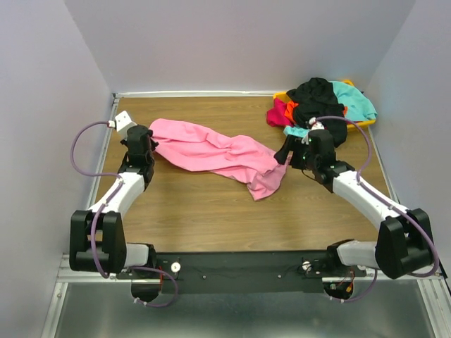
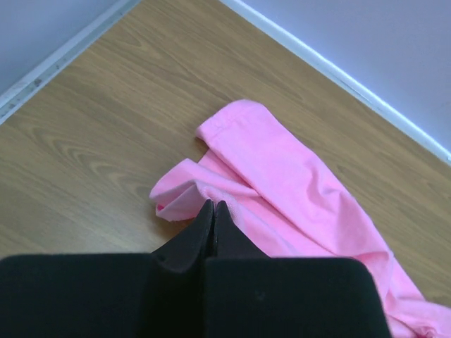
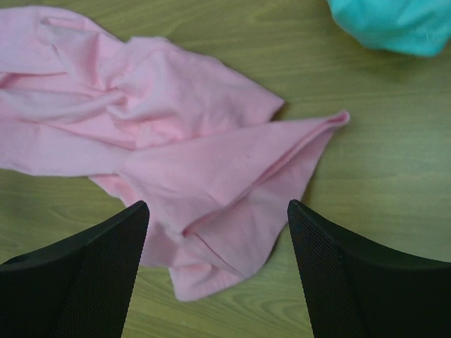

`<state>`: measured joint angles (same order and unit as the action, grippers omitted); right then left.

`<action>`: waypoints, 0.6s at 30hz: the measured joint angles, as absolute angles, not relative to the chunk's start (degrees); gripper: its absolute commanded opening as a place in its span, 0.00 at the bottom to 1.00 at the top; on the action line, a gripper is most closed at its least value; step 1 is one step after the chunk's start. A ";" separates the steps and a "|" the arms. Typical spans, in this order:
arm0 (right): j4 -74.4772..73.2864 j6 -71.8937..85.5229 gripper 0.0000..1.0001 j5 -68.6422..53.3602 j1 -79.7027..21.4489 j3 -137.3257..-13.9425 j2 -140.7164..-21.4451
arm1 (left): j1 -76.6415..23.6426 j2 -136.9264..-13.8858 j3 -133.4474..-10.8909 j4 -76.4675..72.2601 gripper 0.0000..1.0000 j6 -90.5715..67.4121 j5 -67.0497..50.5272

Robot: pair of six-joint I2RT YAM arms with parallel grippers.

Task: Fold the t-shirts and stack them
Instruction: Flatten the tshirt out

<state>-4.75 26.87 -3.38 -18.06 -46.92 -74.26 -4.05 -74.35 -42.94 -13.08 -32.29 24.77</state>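
A large bright pink t-shirt [image 1: 211, 149] lies crumpled in a long strip across the middle of the wooden table. My left gripper [image 1: 151, 144] is shut at its left end, and the cloth [image 2: 282, 176] bunches into the closed fingertips [image 2: 213, 205]. My right gripper [image 1: 285, 153] is open, hovering over the shirt's right end [image 3: 197, 155] with its jaws wide apart [image 3: 217, 206] and nothing between them. A heap of other shirts sits at the back right: black [image 1: 317, 95], teal [image 1: 352, 98], orange-red [image 1: 292, 109], magenta [image 1: 277, 113].
A yellow bin [image 1: 365, 124] holds the heap against the back right corner. A teal piece of cloth [image 3: 394, 24] lies just beyond the right gripper. Grey walls enclose the table [image 1: 197, 211] on the left, back and right.
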 measured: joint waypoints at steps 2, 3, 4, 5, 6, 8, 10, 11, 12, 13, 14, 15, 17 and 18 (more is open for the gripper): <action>-5.63 27.49 0.86 -2.98 -18.26 -45.19 -73.93 | -3.33 -75.40 -42.61 -14.00 0.00 -31.44 22.48; -6.31 27.79 0.86 -2.81 -18.46 -44.21 -74.08 | -2.94 -75.75 -42.57 -14.22 0.00 -31.07 21.32; -6.83 28.18 0.86 -2.76 -18.68 -43.55 -74.39 | -2.72 -75.88 -42.57 -14.59 0.00 -30.83 20.47; -7.11 28.53 0.86 -2.76 -19.16 -43.09 -74.94 | -2.61 -75.90 -42.57 -15.29 0.00 -30.48 19.55; -7.27 28.73 0.86 -2.76 -19.59 -42.89 -75.37 | -2.61 -75.88 -42.57 -15.75 0.00 -30.30 19.09; -7.14 29.30 0.86 -2.79 -20.47 -42.89 -76.53 | -2.57 -75.88 -42.52 -16.71 0.00 -29.93 18.20; -7.05 29.93 0.86 -1.83 -21.06 -42.89 -77.32 | -2.57 -75.75 -42.24 -17.21 0.00 -29.76 17.41; -6.87 30.15 0.86 -0.56 -21.17 -42.96 -78.13 | -2.57 -75.53 -41.91 -17.43 0.00 -29.71 17.19; -6.74 30.28 0.86 0.45 -21.15 -43.09 -78.94 | -2.57 -75.33 -41.74 -17.52 0.00 -29.65 17.02; -6.76 30.46 0.85 1.32 -21.15 -43.33 -79.57 | -2.52 -75.09 -41.50 -17.52 0.00 -29.56 16.84; -6.61 30.55 0.85 2.48 -21.10 -43.99 -80.93 | -2.50 -74.72 -41.28 -17.47 0.00 -29.45 16.82; -6.35 30.61 0.84 3.05 -20.97 -44.53 -81.95 | -2.48 -74.35 -41.06 -17.47 0.00 -29.36 16.78; -5.93 30.68 0.83 4.23 -20.38 -45.87 -83.88 | -2.42 -73.34 -40.69 -17.47 0.00 -29.15 16.75; -5.52 30.68 0.81 4.45 -20.14 -46.41 -84.73 | -2.42 -73.03 -40.53 -17.47 0.00 -29.08 16.75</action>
<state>-5.52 30.68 4.45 -20.14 -46.41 -84.73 -2.42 -73.03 -40.53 -17.47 -29.08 16.75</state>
